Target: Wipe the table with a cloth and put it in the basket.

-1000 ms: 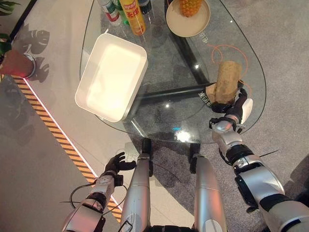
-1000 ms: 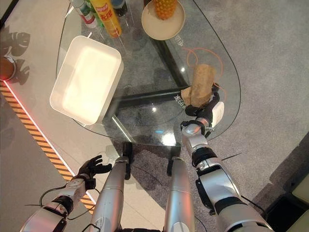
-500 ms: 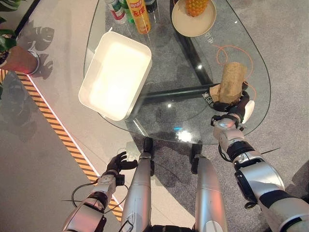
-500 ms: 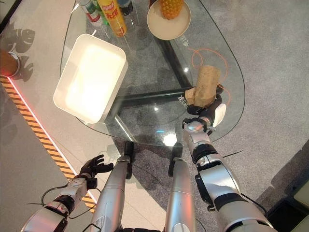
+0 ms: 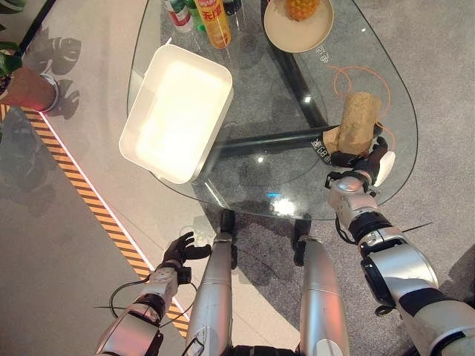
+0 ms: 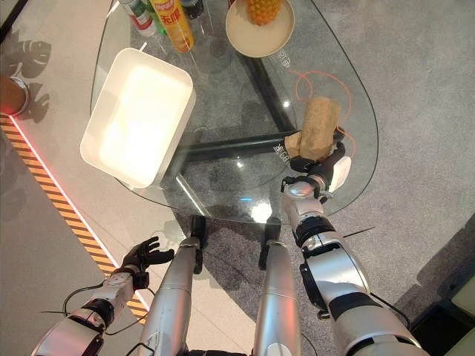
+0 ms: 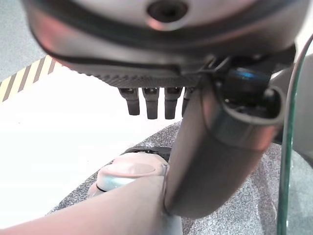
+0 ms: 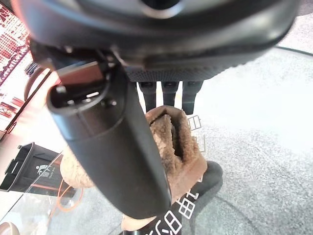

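Pineapple [image 5: 300, 7] in round dish [image 5: 297, 35] — bottles [image 5: 208, 13] at far table edge — potted plant [image 5: 24, 83] on floor

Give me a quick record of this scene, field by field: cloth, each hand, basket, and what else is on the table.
cloth: brown cloth on the glass table, near its right edge
right hand: right hand at the cloth's near end, fingers still open
left hand: left hand low beside the table, open, holding nothing
basket: white basket on the table's left part, nothing in it
other items: bottles and a plate with a pineapple at the far edge
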Tool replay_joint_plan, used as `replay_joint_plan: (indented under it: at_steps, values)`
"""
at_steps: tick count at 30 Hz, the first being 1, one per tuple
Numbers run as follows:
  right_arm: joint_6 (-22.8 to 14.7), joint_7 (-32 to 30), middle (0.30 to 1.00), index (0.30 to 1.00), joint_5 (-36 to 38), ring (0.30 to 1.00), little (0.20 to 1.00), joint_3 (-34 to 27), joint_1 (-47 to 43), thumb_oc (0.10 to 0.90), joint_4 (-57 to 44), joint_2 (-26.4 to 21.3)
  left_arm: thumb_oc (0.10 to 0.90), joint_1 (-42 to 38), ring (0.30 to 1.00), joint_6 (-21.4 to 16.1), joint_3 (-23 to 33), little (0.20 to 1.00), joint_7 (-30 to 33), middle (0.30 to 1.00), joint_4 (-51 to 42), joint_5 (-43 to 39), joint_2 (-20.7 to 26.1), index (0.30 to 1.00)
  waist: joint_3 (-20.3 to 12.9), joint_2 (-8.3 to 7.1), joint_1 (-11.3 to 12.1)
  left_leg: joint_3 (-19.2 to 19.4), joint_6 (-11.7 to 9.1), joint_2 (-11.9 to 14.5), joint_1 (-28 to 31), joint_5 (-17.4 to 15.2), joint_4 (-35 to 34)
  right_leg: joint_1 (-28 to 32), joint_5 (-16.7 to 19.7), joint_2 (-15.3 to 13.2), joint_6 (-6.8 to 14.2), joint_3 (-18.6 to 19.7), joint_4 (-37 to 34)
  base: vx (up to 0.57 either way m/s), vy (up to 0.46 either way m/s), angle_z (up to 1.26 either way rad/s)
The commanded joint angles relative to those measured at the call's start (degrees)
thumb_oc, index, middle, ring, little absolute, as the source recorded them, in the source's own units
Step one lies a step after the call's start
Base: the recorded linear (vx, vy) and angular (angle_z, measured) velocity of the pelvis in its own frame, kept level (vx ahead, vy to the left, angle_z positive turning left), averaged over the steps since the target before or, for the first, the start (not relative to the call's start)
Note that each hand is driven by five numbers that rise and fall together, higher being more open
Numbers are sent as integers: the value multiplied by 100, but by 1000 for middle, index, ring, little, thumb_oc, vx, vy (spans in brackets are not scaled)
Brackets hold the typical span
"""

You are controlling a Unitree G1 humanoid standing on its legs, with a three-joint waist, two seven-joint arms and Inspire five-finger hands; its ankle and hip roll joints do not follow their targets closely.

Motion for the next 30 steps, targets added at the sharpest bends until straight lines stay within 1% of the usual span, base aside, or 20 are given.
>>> replay_joint_plan:
  at_steps: [1,15,16,17,18,30]
  values:
    - [-339,101,900,900,134,900,900,-126,-436,800,62,-355,800,47,900,0,-173,900,63,900,220,-44,-201,900,-105,231,72,316,632,-486,-169,-191,355,157,296,199,-340,-325,-386,0,0,0]
    - [-302,326,900,900,269,900,900,-90,-586,800,218,-382,800,17,900,24,-241,900,83,900,156,-62,-224,900,-105,250,127,282,638,-497,-222,-148,312,108,320,179,-335,-386,-416,0,-1,1]
    - [-293,340,721,721,258,721,691,-89,-590,591,216,-381,800,17,900,18,-238,900,81,900,161,-58,-221,900,-105,250,129,279,637,-499,-222,-145,307,109,321,178,-334,-390,-420,0,0,0]
    - [-275,366,566,566,246,566,510,-86,-594,410,217,-379,800,17,900,22,-226,900,77,900,160,-49,-220,900,-105,252,129,280,634,-499,-224,-143,307,105,320,179,-334,-389,-416,0,0,0]
    - [-220,405,300,300,241,300,200,-59,-603,100,205,-374,800,17,900,37,-220,900,82,900,138,-35,-215,900,-105,251,136,277,636,-508,-222,-129,287,107,328,179,-336,-396,-437,0,0,0]
    - [0,565,300,300,321,300,200,63,-698,100,360,-399,800,-7,900,44,-277,900,62,900,126,-81,-228,900,-105,256,158,274,646,-508,-210,-93,227,117,355,178,-334,-421,-488,0,0,0]
